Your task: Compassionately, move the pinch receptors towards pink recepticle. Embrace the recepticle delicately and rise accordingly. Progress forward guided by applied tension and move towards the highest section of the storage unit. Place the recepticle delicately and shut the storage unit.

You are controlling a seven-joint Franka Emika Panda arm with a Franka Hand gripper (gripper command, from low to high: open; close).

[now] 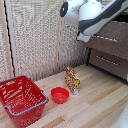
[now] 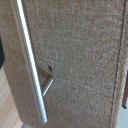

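One white robot arm [image 1: 95,15] is seen at about one o'clock in the exterior view, reaching toward the dark brown dresser [image 1: 111,50] at three o'clock. The gripper [image 1: 83,36] is pressed close to the front of the uppermost drawer [image 1: 107,42]; its fingers are hidden from both cameras, so whether it is wide or narrow cannot be told.

Two drawers are counted on the dresser, the uppermost one and a lower drawer [image 1: 109,62], each with one long silver bar handle. In the wrist view, one drawer front [image 2: 80,55] fills the picture at close range, with one silver bar handle [image 2: 30,60] running along it on a short bracket.

On the pale wooden table [image 1: 95,100], one red mesh basket [image 1: 21,99] with a blue rim is placed at eight o'clock, one shallow red bowl [image 1: 60,94] lies near six o'clock, and one patterned snack bag [image 1: 72,80] stands upright just beside the bowl, toward the centre.

The pink mug cannot be made out in either view.
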